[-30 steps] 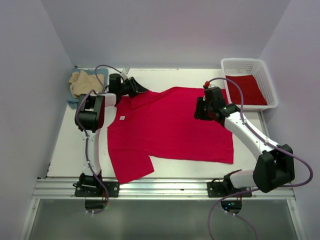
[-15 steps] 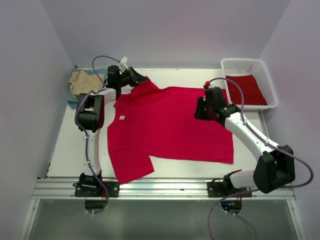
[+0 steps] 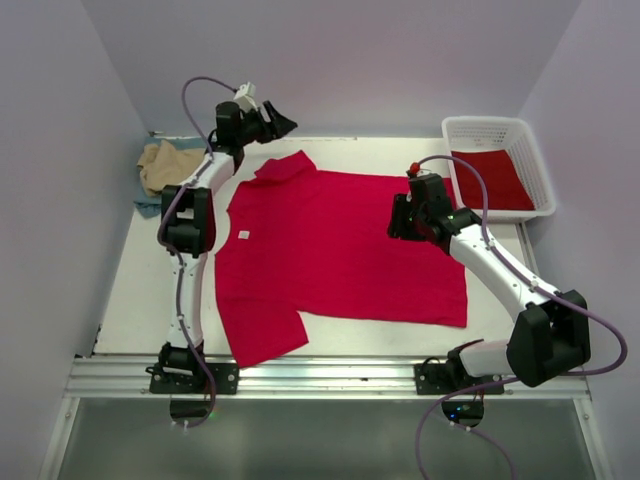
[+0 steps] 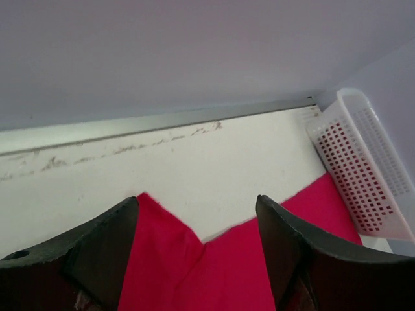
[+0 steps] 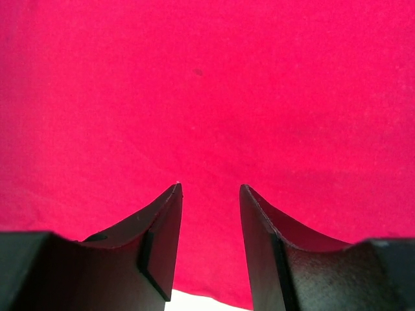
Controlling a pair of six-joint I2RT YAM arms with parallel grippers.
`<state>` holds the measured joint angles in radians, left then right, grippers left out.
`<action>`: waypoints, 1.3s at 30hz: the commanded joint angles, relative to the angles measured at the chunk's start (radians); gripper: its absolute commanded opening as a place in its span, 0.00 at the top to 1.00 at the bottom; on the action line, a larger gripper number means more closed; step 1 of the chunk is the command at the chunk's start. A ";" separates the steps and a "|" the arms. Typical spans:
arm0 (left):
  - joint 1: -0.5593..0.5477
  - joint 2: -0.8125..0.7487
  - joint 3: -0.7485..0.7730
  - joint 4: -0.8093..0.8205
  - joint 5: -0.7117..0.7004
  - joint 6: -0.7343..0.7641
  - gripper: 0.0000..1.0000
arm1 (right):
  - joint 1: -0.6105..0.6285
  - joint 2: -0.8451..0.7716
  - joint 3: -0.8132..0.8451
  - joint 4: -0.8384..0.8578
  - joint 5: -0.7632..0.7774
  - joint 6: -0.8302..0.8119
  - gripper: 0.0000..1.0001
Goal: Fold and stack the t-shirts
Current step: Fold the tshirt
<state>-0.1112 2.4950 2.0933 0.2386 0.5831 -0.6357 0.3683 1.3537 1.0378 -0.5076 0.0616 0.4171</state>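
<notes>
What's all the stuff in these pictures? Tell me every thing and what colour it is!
spread t-shirt: one, bright red, flat on the middle of the table
red cloth: one, inside the basket; probably another shirt
tan shirt: one, crumpled at the far left corner
blue-grey shirt: one, peeking out beneath the tan shirt
basket: one, white plastic lattice, far right corner
table: one, white
left gripper: one, black, open and empty, raised beyond the spread t-shirt's far sleeve
right gripper: one, black, open, raised over the spread t-shirt's right part
</notes>
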 commanded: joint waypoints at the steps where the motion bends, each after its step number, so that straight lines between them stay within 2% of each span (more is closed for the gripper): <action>1: 0.013 0.001 -0.094 -0.010 -0.048 0.073 0.23 | 0.004 -0.021 -0.016 0.020 0.009 -0.009 0.55; 3: 0.013 -0.077 -0.185 0.037 -0.072 0.077 0.22 | 0.003 -0.018 -0.019 0.026 0.006 -0.006 0.55; 4: 0.013 -0.108 -0.282 0.097 -0.083 0.090 0.22 | 0.003 -0.011 -0.019 0.026 0.001 -0.005 0.55; 7: 0.013 -0.206 -0.386 0.084 -0.185 0.125 0.21 | 0.003 -0.004 -0.016 0.026 -0.006 -0.005 0.55; 10: 0.028 -0.228 -0.377 -0.010 -0.276 0.151 0.20 | 0.003 0.001 -0.019 0.038 -0.016 0.000 0.56; 18: 0.045 -0.281 -0.461 -0.018 -0.396 0.156 0.20 | 0.003 0.005 -0.030 0.046 -0.025 0.002 0.57; 24: 0.045 -0.271 -0.441 -0.171 -0.491 0.104 0.21 | 0.003 0.007 -0.025 0.046 -0.017 -0.001 0.58; 39: 0.045 -0.177 -0.389 -0.335 -0.517 0.004 0.39 | 0.003 0.013 -0.021 0.041 -0.014 0.000 0.61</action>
<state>-0.0666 2.2936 1.6737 -0.0502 0.0963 -0.5957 0.3683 1.3571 1.0088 -0.4927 0.0494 0.4183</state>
